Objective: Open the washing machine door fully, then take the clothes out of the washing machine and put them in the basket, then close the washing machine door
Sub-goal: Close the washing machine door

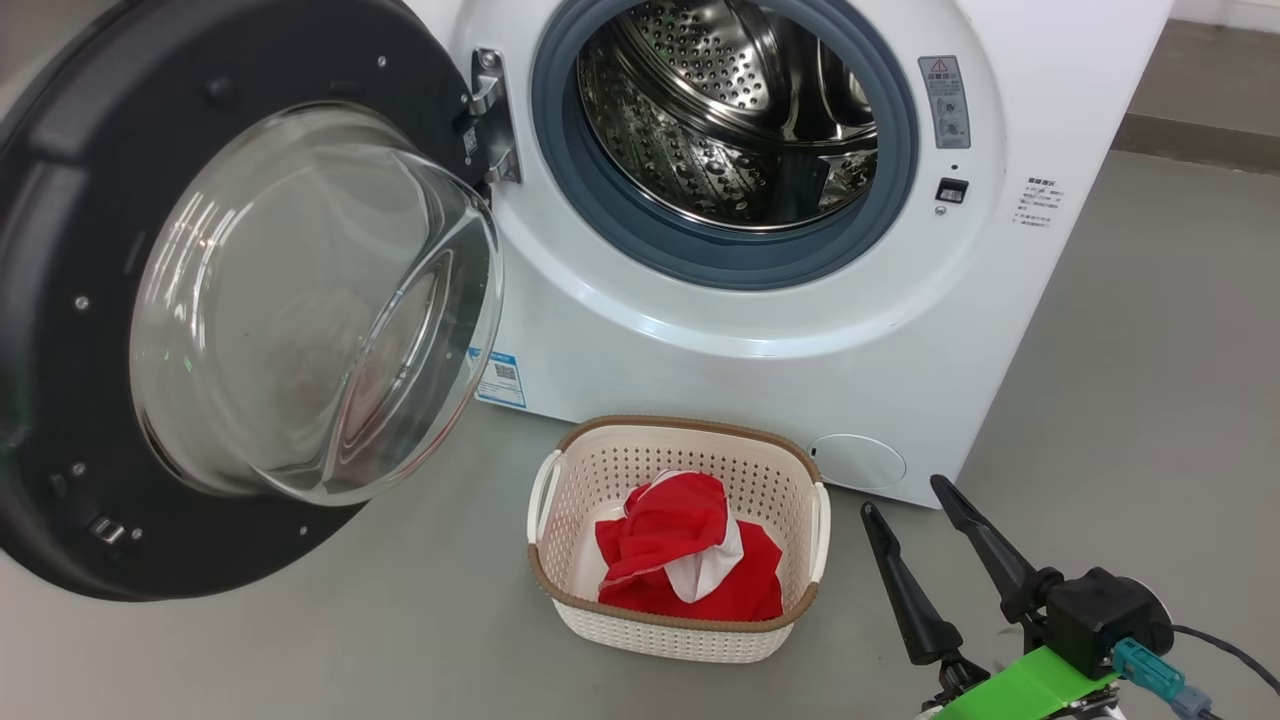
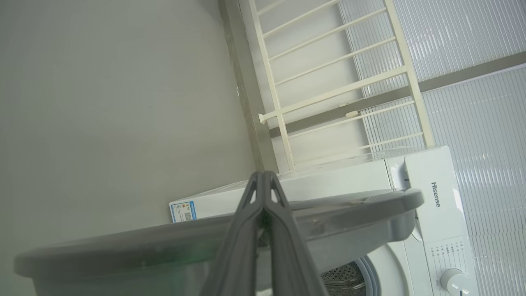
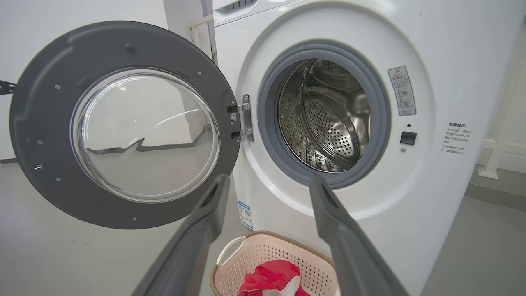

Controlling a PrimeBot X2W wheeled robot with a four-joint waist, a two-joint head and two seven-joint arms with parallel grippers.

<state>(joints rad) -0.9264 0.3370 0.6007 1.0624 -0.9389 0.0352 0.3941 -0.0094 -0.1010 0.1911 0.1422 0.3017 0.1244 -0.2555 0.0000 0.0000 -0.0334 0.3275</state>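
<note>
- Floor [image 1: 1150, 380]: I see smooth, matt grey flooring around the appliance. At 1 o'clock in the head view it meets a low step [image 1: 1190, 135].
- Washing machine [image 1: 760, 350]: a white front-loader stands on that floor at 12 o'clock. A grey gasket [image 1: 560, 170] rings the opening, and the perforated steel drum [image 1: 730, 110] shows bare metal.
- Door [image 1: 60, 330]: hinged at the opening's 9 o'clock and swung wide open. Its inner face and bulging glass window [image 1: 320, 300] are turned toward me.
- Basket [image 1: 680, 425]: on the floor at 6 o'clock, close in front of the machine's base.
- Clothes [image 1: 680, 550]: red with white trim, heaped inside the basket toward its near wall.
- Right gripper [image 1: 903, 495]: at 4 o'clock, just beside the basket's right handle, fingers spread wide in open air.
- Left gripper [image 2: 264, 177]: in its wrist view the fingers are pressed together tip to tip. The door's rim crosses behind them, and I cannot tell whether they touch it.
- Room: a cream railed frame [image 2: 337, 90] stands next to the machine, with pale ribbed panelling [image 2: 472, 61] beyond it.
</note>
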